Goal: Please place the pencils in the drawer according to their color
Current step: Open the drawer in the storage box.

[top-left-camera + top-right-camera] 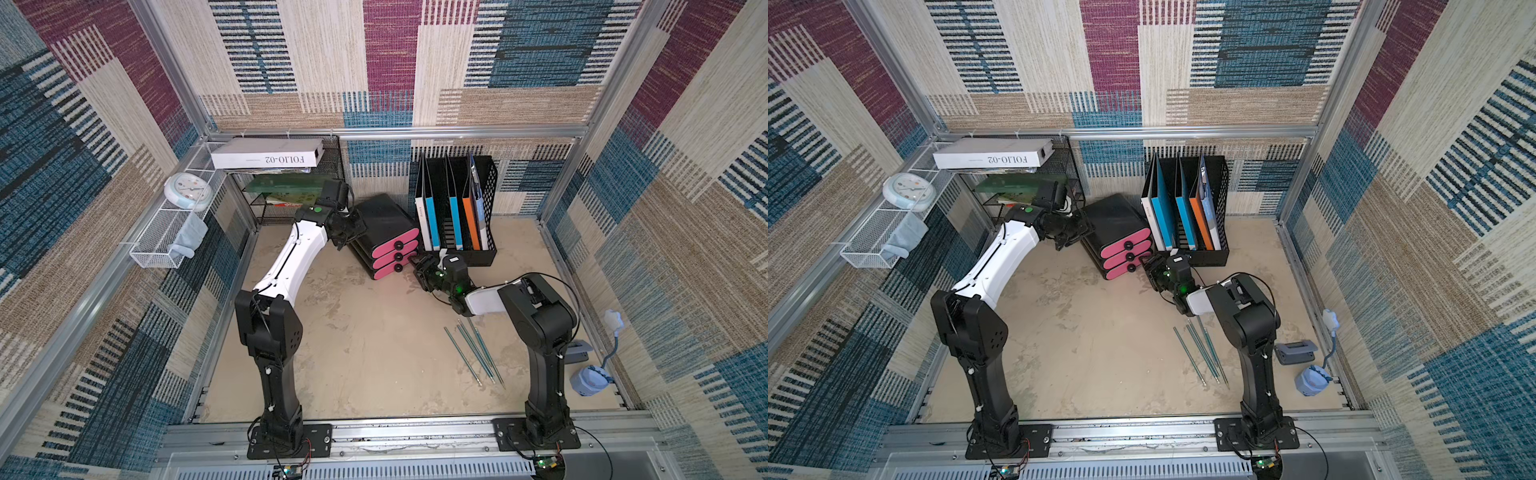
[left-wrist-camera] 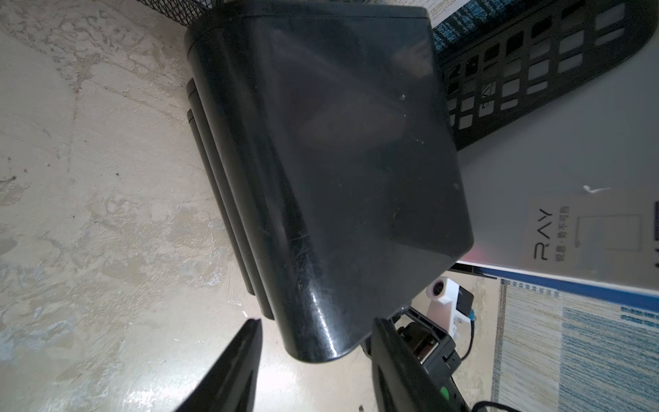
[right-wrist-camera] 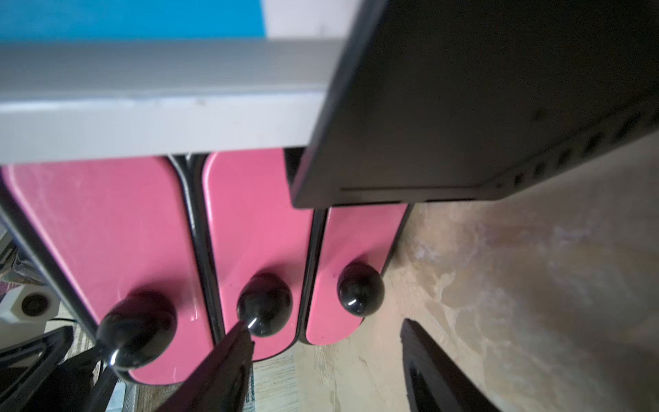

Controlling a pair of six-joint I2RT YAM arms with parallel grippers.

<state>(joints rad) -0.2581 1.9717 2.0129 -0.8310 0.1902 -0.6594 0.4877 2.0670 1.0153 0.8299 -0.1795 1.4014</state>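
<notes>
The drawer [image 1: 384, 226] stands at the back of the worktop [image 1: 353, 353], just beside the file holder [image 1: 486, 249]. Its long axis runs from back left to front right, and its three pink fronts, all shut, face the right arm. The left gripper [image 1: 353, 232] sits at the black side of the drawer with its jaws apart; in the left wrist view [image 2: 316, 321] the rounded edge lies between them, with a gap on one side. The right gripper [image 3: 326, 326] faces the pink fronts, jaws apart, with the lowest knob [image 3: 360, 289] ahead between them and one fingertip at the middle knob [image 3: 265, 305]. Four teal-green pencils [image 1: 473, 353] lie nearly parallel on the worktop by the right arm, well apart from the drawer. Their long axes run diagonally from the back towards the front right.
</notes>
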